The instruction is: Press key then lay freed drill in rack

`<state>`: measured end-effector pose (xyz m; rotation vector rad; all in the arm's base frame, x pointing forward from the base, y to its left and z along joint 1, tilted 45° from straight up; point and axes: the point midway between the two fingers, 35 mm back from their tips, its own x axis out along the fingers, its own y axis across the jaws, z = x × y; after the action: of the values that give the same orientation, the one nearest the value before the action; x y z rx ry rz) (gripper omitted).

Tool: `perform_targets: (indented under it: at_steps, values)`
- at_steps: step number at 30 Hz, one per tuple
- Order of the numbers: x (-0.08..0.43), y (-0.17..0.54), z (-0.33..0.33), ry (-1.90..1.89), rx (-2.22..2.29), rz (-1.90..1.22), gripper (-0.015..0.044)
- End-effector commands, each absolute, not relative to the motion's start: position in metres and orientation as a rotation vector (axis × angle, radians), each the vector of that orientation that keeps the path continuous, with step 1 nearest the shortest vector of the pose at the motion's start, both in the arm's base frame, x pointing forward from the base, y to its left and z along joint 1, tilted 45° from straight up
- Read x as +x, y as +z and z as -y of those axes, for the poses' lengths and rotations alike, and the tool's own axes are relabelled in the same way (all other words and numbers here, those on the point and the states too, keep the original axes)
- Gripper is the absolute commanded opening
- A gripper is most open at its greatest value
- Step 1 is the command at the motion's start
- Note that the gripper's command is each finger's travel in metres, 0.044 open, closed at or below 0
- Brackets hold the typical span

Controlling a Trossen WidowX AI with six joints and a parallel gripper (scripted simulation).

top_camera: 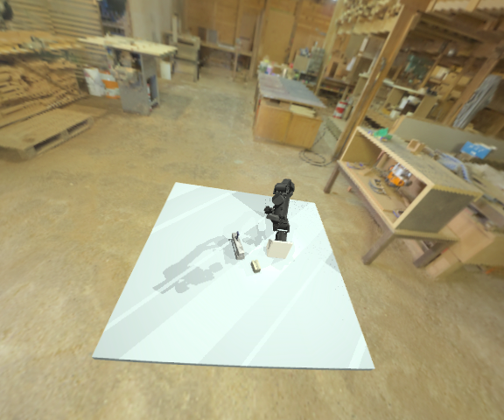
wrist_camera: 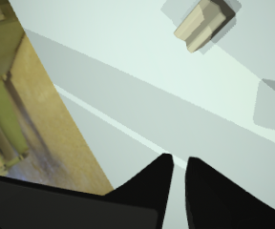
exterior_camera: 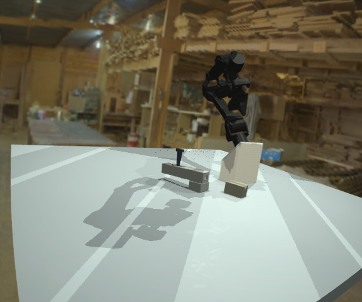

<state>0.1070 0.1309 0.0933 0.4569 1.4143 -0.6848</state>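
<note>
With the drill unfreed, we close on nothing

If our closed gripper [top_camera: 269, 209] [wrist_camera: 179, 164] descends off-line, it may miss the key [top_camera: 237, 234] [exterior_camera: 178, 156], which we take to be the dark upright peg on the long grey block [top_camera: 239, 248] [exterior_camera: 184, 172]; the drill we cannot make out. Pale surface [top_camera: 225, 316] [exterior_camera: 136, 273] [wrist_camera: 118, 91], striped with shadow; timber workshop beyond.
</note>
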Motion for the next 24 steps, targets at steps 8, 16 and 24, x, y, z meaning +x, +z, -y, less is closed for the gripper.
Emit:
perform_targets:
  at_steps: [8,16,24]
  values:
    - [0.215,0.072,-0.060,-0.609,-0.107,-1.421,0.0000]
    - [0.257,0.062,-0.004,-0.552,-0.446,-1.532,0.0000]
    - [0.282,0.055,0.043,-0.496,-0.725,-1.639,0.0000]
